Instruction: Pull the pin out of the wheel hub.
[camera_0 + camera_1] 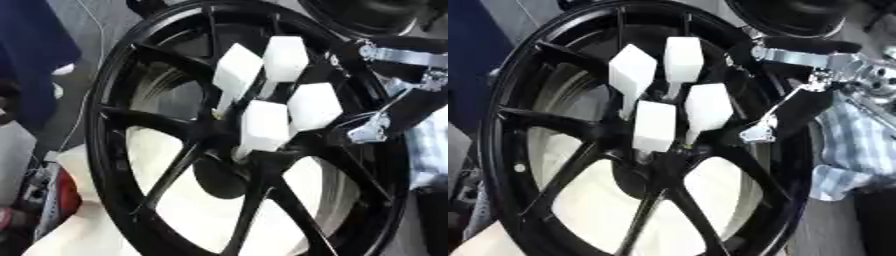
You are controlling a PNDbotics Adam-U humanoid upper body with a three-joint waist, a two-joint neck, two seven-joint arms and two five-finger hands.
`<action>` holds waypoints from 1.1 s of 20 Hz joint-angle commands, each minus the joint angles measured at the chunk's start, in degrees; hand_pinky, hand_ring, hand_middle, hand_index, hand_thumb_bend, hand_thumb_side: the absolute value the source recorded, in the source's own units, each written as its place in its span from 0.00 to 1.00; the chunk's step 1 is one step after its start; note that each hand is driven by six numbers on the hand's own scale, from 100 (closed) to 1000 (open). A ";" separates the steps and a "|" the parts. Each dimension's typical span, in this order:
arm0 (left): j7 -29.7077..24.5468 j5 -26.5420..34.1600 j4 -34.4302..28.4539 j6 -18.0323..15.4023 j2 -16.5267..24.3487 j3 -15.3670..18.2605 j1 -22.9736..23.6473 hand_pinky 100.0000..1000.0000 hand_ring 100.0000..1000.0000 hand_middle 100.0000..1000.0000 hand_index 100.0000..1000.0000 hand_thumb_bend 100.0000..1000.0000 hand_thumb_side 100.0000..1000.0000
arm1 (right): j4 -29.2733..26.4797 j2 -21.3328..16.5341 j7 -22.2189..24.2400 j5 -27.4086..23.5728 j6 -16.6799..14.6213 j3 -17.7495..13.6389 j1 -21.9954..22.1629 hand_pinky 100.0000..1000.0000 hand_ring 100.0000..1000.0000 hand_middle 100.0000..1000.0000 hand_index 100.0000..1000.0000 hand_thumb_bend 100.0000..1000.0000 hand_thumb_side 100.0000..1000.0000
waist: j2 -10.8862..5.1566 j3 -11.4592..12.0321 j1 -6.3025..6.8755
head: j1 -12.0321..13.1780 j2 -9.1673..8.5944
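Observation:
A black spoked wheel hub (pixel 175 165) fills both views, tilted toward me. Several white hexagonal pins stand out of its centre on thin stems: one at the upper left (pixel 633 67), one at the top (pixel 682 59), one at the right (pixel 708 106) and one lowest, nearest the middle (pixel 654 125). My right hand (pixel 802 107) comes in from the upper right, black with silver joints. Its fingers (pixel 807 46) are stretched out straight over the rim, just right of the right pin. I see nothing held in it. My left hand does not show.
The wheel lies on a white surface (pixel 201 205). A second black round part (pixel 794 15) sits at the top right. A checked cloth (pixel 846 145) lies to the right, dark blue fabric (pixel 31 45) to the left, and a red object (pixel 68 197) at the lower left.

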 commanded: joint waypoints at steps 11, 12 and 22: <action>-0.22 -0.43 -0.86 0.56 -0.02 -0.10 -0.33 0.78 0.94 0.66 0.78 0.00 0.76 | -0.66 -1.74 -3.04 -2.20 1.56 -0.99 -0.38 0.59 0.65 0.70 0.65 0.44 0.14 | -1.21 0.04 0.28 | 0.25 -0.43; -0.23 -0.41 -0.86 0.57 -0.01 -0.10 -0.35 0.78 0.94 0.66 0.78 0.00 0.76 | -0.66 -1.75 -2.97 -2.40 1.57 -1.01 -0.43 0.59 0.65 0.69 0.65 0.44 0.14 | -1.24 0.07 0.27 | 0.25 -0.46; -0.20 -0.31 -0.86 0.69 -0.07 0.02 -0.37 0.78 0.94 0.66 0.78 0.00 0.76 | -0.66 -1.76 -2.12 -3.14 1.77 -1.09 -0.50 0.59 0.65 0.70 0.65 0.45 0.14 | -1.31 0.24 0.17 | 0.58 -0.87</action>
